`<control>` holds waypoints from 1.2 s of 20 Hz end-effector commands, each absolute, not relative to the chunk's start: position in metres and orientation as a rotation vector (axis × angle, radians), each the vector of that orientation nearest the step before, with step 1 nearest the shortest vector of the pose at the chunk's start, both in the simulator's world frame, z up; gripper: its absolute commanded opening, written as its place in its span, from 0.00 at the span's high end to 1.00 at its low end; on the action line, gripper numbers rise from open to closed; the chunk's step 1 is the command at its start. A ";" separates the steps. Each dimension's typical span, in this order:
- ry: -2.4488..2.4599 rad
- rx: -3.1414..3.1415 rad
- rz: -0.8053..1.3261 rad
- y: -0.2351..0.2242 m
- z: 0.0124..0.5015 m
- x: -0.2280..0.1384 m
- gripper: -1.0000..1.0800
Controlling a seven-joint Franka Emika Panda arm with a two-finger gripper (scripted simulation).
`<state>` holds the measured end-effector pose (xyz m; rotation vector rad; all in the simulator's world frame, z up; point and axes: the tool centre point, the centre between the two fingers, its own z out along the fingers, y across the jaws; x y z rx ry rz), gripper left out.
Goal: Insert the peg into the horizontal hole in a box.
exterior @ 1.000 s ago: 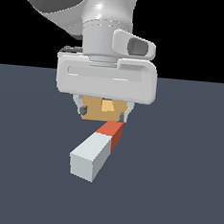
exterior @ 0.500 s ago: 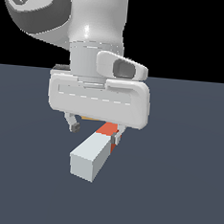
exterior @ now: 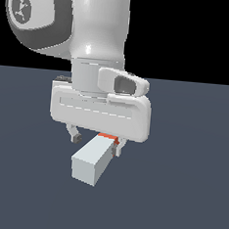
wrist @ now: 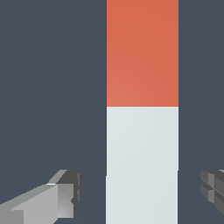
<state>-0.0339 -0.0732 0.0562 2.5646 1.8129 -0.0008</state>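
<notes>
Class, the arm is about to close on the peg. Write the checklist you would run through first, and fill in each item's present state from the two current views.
1. Gripper open: ok, both fingers stand apart from the peg.
2. Peg between the fingers: ok, one finger on each side, gaps on both.
3. Grip point: ok, the fingers flank the pale grey-white half.
4. Peg lying flat on the floor: ok in the exterior view.
5. Box and hole located: cannot tell, neither shows in the current views.
6. Gripper low enough: cannot tell; the exterior view puts the fingertips near the peg's top.
</notes>
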 end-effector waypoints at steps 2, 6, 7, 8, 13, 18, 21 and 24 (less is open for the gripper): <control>1.812 2.567 -0.001 -0.073 0.038 -0.035 0.04; 1.810 2.568 0.000 -0.073 0.026 -0.034 0.04; 1.810 2.568 0.000 -0.073 0.025 -0.034 0.04; 1.810 2.568 0.000 -0.073 0.024 -0.034 0.04; 1.810 2.568 0.000 -0.073 0.024 -0.034 1.00; 1.810 2.568 0.000 -0.073 0.024 -0.034 1.00; 1.812 2.566 0.000 -0.073 0.025 -0.034 1.00; 1.845 2.541 0.000 -0.068 0.028 -0.030 1.00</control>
